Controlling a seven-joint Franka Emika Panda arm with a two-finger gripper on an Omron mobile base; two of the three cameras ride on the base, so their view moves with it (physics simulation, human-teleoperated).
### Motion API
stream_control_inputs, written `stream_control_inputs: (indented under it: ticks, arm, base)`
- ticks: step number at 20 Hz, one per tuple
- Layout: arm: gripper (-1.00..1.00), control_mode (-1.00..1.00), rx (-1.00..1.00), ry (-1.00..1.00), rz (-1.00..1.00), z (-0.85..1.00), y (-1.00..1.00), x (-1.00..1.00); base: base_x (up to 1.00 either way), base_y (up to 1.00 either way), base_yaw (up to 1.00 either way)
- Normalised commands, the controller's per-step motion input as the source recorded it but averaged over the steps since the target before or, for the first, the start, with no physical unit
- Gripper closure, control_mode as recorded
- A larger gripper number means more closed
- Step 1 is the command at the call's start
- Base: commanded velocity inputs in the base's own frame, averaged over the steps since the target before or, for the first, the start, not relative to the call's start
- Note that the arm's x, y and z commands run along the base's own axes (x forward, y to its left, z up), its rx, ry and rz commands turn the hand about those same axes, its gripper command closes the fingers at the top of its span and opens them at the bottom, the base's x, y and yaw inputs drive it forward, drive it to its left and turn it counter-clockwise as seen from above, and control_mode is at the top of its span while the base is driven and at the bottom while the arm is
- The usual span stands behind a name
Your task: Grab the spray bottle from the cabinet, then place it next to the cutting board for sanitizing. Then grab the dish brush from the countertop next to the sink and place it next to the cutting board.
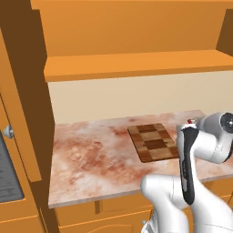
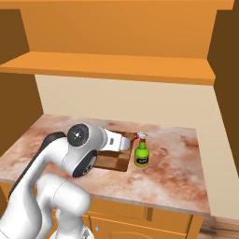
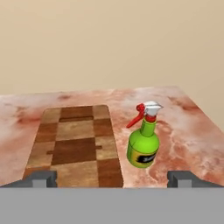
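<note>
The small green plastic spray bottle with white spray head and red trigger (image 3: pixel 143 147) stood upright on the reddish-brown mottled marble countertop (image 2: pixel 172 172), just beside the checkered light-and-dark wooden cutting board (image 3: pixel 77 144). The two-finger gripper (image 3: pixel 113 178) faced both, jaws fully apart, holding nothing. Judged: bottle light, rigid, smooth-walled, somewhat slippery and easily tipped; the round body under the neck looked the safest hold, the trigger head too irregular.

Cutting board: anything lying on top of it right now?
In the hand view the cutting board is bare; the spray bottle stands on the countertop beside it. Its nearest edge is cut off there, so that strip is unseen.
</note>
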Motion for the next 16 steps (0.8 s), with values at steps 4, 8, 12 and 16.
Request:
stream_control_inputs:
  ticks: [4,8,12,16]
  arm:
    - [-1.00,-1.00,-0.10,-0.09,0.01,0.79,0.36,-0.34]
    - [-1.00,-1.00,-0.10,-0.02,0.00,0.93,0.16,-0.37]
    - [-1.00,-1.00,-0.13,-0.04,0.00,0.84,0.24,-0.51]
    - [-1.00,1.00,-0.05,-0.11,0.00,0.29,0.17,-0.32]
  base:
    - [0.00,0.00,0.00]
    - [0.00,0.00,0.00]
    - [0.00,0.00,0.00]
    - [-0.43,0.14,0.00]
